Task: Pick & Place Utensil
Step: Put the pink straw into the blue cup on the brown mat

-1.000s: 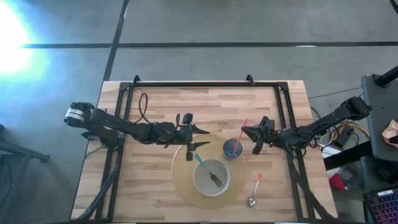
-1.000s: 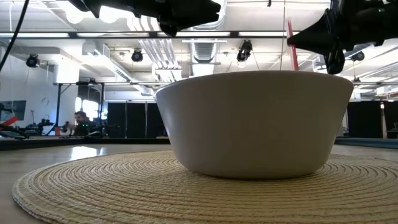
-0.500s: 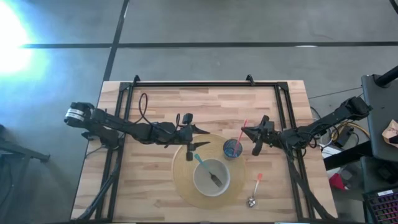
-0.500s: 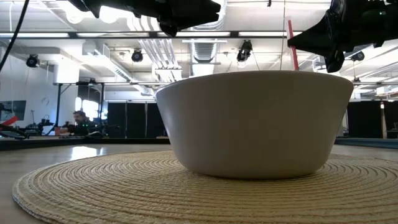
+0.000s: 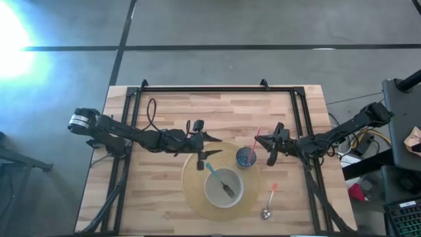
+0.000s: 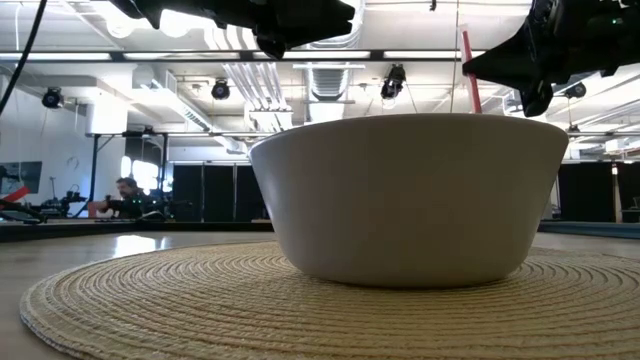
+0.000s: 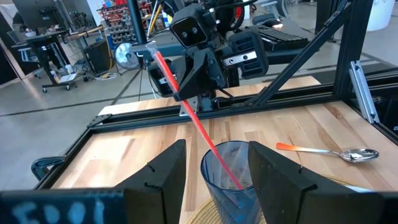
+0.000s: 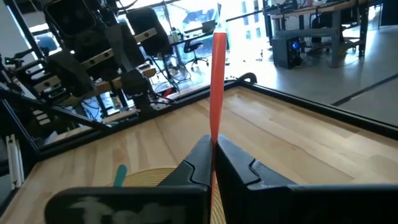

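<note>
In the low view the white bowl (image 6: 408,198) hides the blue cup and all but the top of the red utensil (image 6: 469,70); the woven placemat (image 6: 150,300) is cut off by the bottom edge. In the right wrist view the utensil's lower end vanishes between the closed fingers (image 8: 199,163). From above, the fork (image 5: 227,189) inside the bowl is plainly visible.

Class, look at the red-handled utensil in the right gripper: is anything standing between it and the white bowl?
Yes, the blue cup. The right gripper is shut on the red utensil, whose lower end sits in the blue cup beside the white bowl. The open left gripper hovers near the bowl's far rim.
</note>
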Available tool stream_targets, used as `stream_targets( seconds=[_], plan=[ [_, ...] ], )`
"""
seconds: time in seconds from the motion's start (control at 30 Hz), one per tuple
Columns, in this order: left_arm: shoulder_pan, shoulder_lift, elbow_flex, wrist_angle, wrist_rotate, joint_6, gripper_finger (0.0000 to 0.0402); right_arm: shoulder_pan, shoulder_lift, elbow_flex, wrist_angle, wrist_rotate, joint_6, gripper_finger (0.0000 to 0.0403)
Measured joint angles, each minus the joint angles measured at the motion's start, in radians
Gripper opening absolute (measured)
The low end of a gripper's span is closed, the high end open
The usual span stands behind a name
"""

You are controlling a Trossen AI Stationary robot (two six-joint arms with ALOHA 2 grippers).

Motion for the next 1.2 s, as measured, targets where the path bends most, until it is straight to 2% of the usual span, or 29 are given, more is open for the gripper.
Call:
stream_targets(
  seconds=[0.17,0.6,0.93,1.07,1.2],
  plan=[
    [0.000,0.000,0.000,0.000,0.000,0.000,0.0168,-0.001,0.000,0.000,-0.003,0.000,0.004,0.0018],
    [0.000,0.000,0.000,0.000,0.000,0.000,0.0168,0.000,0.000,0.000,-0.010,0.000,0.001,0.0122],
    [-0.001,0.000,0.000,0.000,0.000,0.000,0.0168,0.000,-0.004,0.007,-0.042,0.000,0.006,0.0155],
    [-0.001,0.000,0.000,-0.001,0.000,0.000,0.0168,0.000,-0.010,0.056,-0.155,0.000,0.017,0.0163],
    [-0.001,0.000,0.000,-0.001,0.000,0.000,0.0168,0.000,-0.009,0.136,-0.383,0.000,0.109,0.0169]
  ],
)
